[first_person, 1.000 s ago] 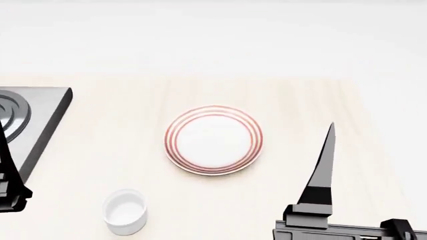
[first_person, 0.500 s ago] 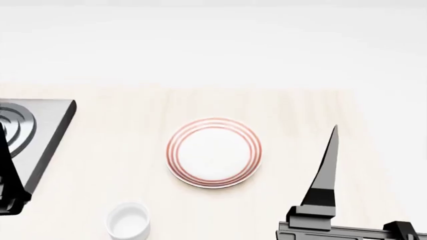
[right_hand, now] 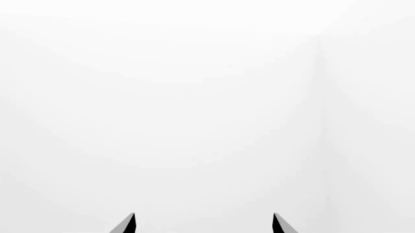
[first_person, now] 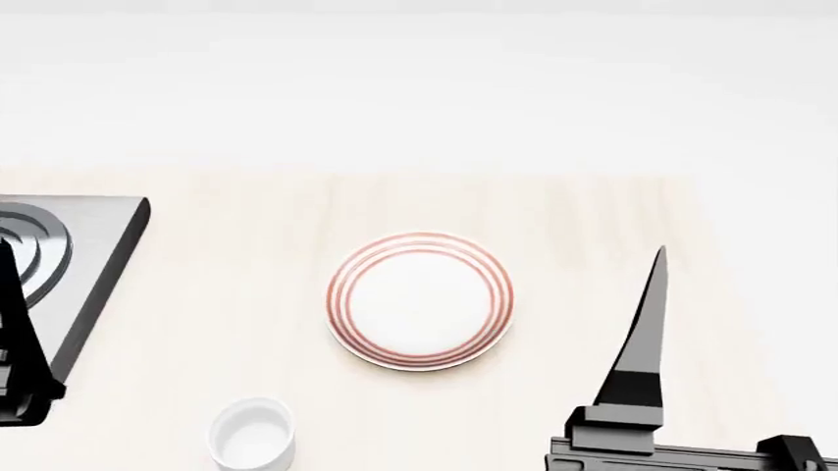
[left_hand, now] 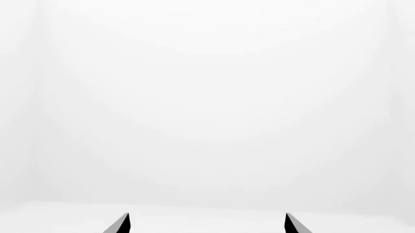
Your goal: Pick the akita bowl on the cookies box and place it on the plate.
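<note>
Akita bowl, cookies box out of view; plate (first_person: 421, 299) lay nearer right gripper (right_hand: 202, 223). Both grippers spread, empty; left gripper (left_hand: 206, 223).

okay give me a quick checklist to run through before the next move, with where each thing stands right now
1. Round white plate with red concentric rings bare and free for the drop: ok.
2. Speckled akita bowl located: not ok, it shows in no view.
3. Red-and-white cookies box located: not ok, not in view.
4. Left gripper open and holding nothing: ok.
5. Right gripper open and holding nothing: ok.
6. Small plain white ramekin apart from the plate: ok.
</note>
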`<state>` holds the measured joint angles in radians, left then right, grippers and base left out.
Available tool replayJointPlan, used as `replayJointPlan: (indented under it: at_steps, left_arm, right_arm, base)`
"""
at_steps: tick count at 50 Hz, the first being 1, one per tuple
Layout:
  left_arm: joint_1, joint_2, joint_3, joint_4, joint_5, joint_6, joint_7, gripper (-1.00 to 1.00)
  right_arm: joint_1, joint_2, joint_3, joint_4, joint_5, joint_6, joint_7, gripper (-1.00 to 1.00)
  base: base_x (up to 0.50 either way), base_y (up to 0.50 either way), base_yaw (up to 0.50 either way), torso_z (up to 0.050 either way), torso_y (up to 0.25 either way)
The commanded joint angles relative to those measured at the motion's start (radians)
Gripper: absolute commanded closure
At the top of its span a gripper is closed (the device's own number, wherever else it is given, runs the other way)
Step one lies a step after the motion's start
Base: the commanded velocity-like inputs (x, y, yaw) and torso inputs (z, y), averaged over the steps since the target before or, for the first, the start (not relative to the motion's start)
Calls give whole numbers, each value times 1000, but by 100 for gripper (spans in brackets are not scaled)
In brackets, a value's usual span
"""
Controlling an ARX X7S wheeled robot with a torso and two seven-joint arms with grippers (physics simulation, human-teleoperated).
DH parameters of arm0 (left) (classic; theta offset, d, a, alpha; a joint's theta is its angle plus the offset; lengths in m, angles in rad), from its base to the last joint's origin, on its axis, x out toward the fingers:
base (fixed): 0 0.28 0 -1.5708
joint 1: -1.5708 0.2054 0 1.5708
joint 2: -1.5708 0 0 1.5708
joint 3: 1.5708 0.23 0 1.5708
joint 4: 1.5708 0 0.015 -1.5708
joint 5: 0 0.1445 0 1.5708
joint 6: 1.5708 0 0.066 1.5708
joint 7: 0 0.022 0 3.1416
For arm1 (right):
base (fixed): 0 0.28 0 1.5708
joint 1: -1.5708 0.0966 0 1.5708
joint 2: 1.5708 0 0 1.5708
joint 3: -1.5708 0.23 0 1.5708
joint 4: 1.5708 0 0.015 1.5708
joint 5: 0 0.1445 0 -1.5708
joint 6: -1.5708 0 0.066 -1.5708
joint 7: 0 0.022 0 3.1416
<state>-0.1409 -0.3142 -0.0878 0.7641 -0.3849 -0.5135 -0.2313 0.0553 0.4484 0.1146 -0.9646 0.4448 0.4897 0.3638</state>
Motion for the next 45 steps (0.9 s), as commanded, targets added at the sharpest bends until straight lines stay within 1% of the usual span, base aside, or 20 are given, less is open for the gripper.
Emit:
replayJointPlan:
  at_steps: [1, 4, 15, 26, 45]
  left_arm:
    - [-1, -10, -23, -5, -51, 8, 26, -100]
    - [2, -14, -24, -5, -49, 18, 29, -100]
    - [-8, -18, -27, -13, -49, 12, 15, -100]
    - [-2, -23, -11, -19, -26, 37, 17, -100]
    - [11, -27, -4, -23, -19, 56, 14, -100]
  right_arm:
    - [1, 14, 17, -1, 13, 3, 9, -100]
    - [-1, 15, 13, 1, 8, -2, 9, -100]
    - [-2, 27, 20, -5, 14, -7, 13, -100]
    - [-2, 35, 20, -8, 19, -11, 18, -100]
    - [-14, 41, -4, 12, 3, -32, 16, -100]
  base:
    - [0, 0, 0, 0, 0]
    - [0, 0, 0, 0, -36]
    - [0, 0, 0, 0, -250]
    - [0, 0, 0, 0, -250]
    - [0, 0, 0, 0, -250]
